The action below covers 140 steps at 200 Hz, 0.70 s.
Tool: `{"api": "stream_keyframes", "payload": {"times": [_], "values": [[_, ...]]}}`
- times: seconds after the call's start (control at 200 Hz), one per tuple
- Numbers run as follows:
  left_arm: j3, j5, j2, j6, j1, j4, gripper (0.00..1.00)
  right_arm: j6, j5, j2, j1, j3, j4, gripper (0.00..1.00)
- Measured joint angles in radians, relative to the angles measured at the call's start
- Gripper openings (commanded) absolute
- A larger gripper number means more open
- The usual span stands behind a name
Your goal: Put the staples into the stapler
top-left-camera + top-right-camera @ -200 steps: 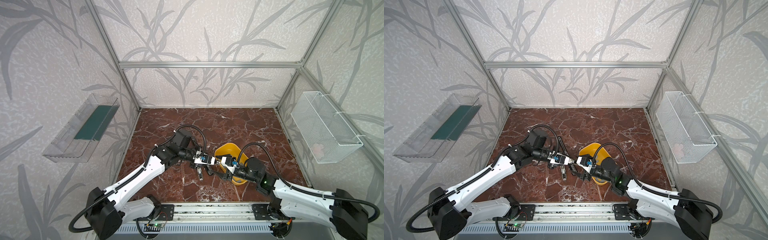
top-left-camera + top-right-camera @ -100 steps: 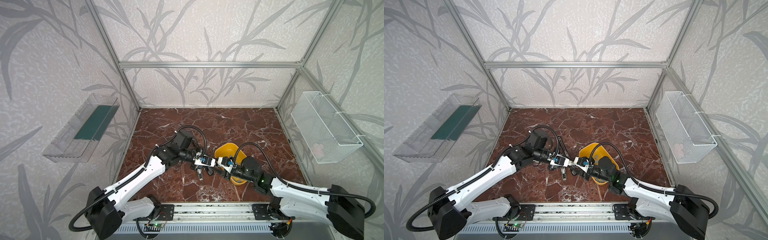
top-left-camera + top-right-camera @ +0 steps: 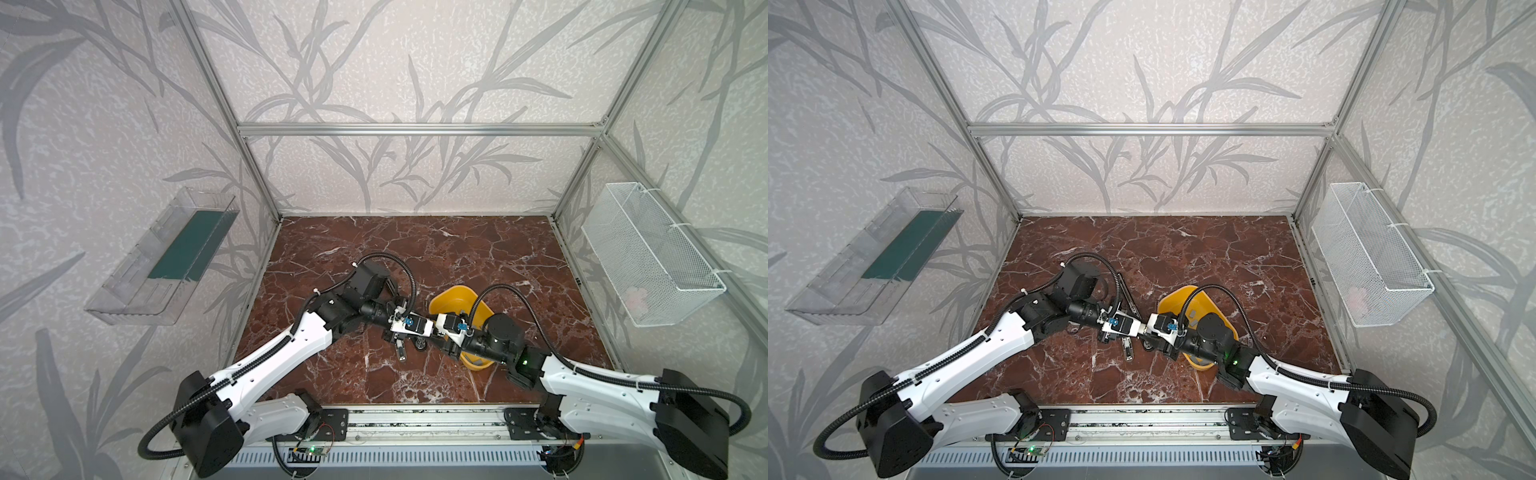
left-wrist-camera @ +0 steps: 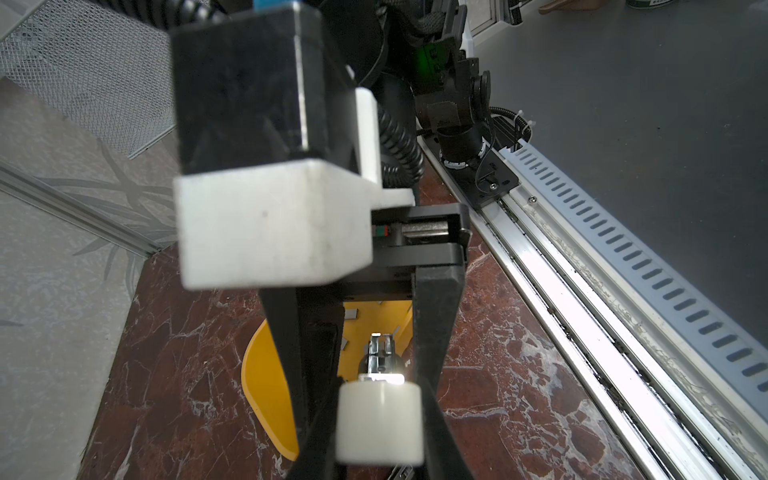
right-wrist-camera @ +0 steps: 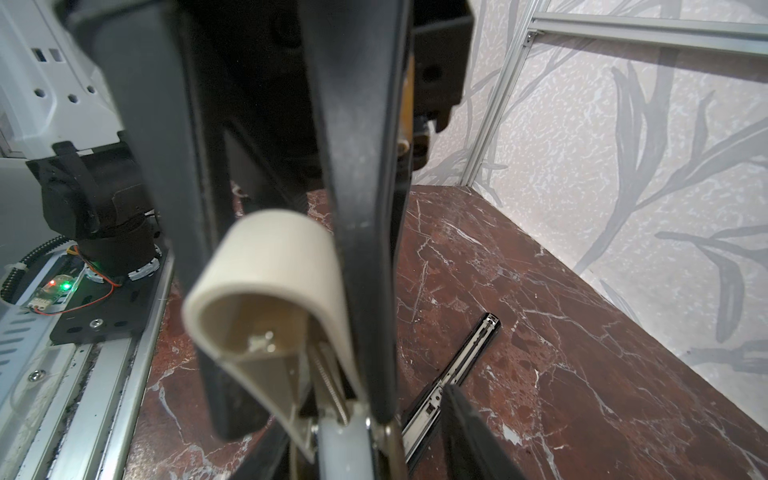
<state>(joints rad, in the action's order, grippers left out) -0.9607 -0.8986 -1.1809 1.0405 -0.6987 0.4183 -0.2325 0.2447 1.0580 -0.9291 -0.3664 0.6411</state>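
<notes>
While the marble table and yellow bowl frame the action, the left gripper and right gripper meet nose to nose at the bowl's nine o'clock. The left jaws stand narrow about a cream piece, the right ones half open and closing, though whether either truly clamps it I cannot tell. Flat on the marble at the left gripper's eleven o'clock lies the stapler, seemingly free of both: slim, stiff, light, likely slick, so pinch its narrow sides near mid-length, clear of the silver channel.

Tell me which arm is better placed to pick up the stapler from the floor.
Left, probably. The stapler lies on the floor just behind the left gripper, toward the back wall. The right gripper faces it tip to tip by the yellow bowl and would have to reach across.
</notes>
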Motion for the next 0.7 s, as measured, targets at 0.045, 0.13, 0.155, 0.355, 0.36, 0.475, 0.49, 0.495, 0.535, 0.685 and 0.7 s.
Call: {"api": "stream_keyframes", "payload": {"times": [0.045, 0.13, 0.155, 0.355, 0.36, 0.475, 0.49, 0.495, 0.535, 0.685, 0.7], "values": [[0.000, 0.006, 0.000, 0.001, 0.000, -0.002, 0.00, 0.001, 0.001, 0.000, 0.000, 0.001, 0.002, 0.35], [0.000, 0.013, 0.000, -0.005, 0.000, -0.001, 0.00, -0.017, 0.006, 0.000, -0.001, 0.002, 0.003, 0.23], [0.000, 0.013, 0.000, -0.016, 0.000, 0.004, 0.00, -0.029, 0.009, 0.000, -0.003, 0.003, 0.003, 0.21], [0.015, 0.029, 0.012, -0.067, 0.000, -0.020, 0.15, -0.023, 0.007, 0.000, -0.008, 0.011, 0.016, 0.13], [0.018, 0.030, 0.014, -0.070, 0.000, -0.024, 0.16, -0.023, 0.006, 0.000, -0.008, 0.011, 0.016, 0.13], [0.085, 0.079, 0.068, -0.127, 0.000, -0.118, 0.35, 0.025, -0.010, 0.000, -0.018, 0.008, 0.005, 0.03], [0.093, 0.087, 0.074, -0.134, 0.000, -0.129, 0.37, 0.036, -0.013, 0.000, -0.019, 0.006, 0.002, 0.02], [0.098, 0.089, 0.077, -0.136, 0.000, -0.137, 0.37, 0.039, -0.014, 0.000, -0.019, 0.005, 0.001, 0.01], [0.123, 0.116, 0.096, -0.145, 0.002, -0.183, 0.40, 0.065, -0.026, 0.000, -0.022, -0.009, -0.022, 0.00], [0.185, 0.224, 0.159, -0.194, 0.037, -0.339, 0.44, 0.131, -0.116, -0.005, -0.035, -0.041, -0.040, 0.00], [0.191, 0.237, 0.166, -0.199, 0.043, -0.356, 0.45, 0.132, -0.129, -0.006, -0.037, -0.041, -0.039, 0.00]]}}
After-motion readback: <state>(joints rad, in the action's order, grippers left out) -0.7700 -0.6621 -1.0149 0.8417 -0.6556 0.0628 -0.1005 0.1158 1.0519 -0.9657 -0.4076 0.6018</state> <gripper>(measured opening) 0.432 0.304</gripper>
